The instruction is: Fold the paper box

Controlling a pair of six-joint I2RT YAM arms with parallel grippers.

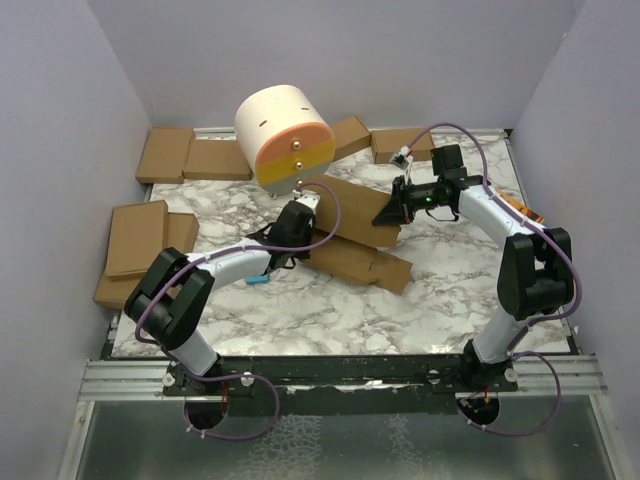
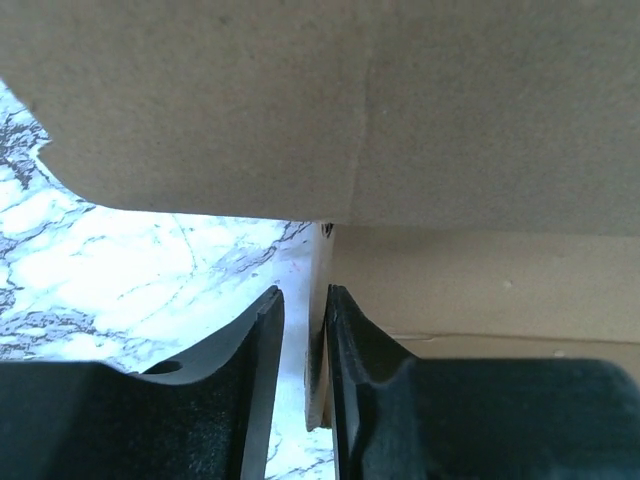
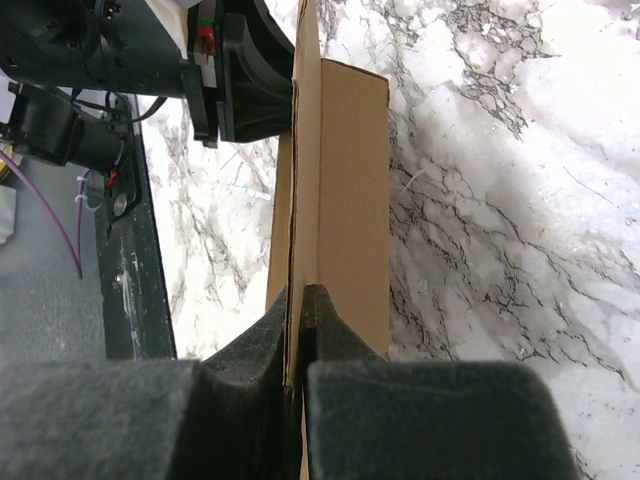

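Top external view: the plain brown cardboard paper box (image 1: 355, 260) sits mid-way across the white marble counter (image 1: 450, 300). The right gripper (image 3: 302, 292) clamps an upright panel. The left gripper (image 2: 303, 297), narrow, straddles a flap edge unclamped.

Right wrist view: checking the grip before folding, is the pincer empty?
No, the right pincer is shut on a thin edge of the paper box.

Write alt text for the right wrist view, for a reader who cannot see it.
The right gripper, dark and at the bottom of the frame, is shut on the thin edge of the paper box, a brown cardboard panel running away from the camera. White marbled table lies on the right; the left arm shows at top left.
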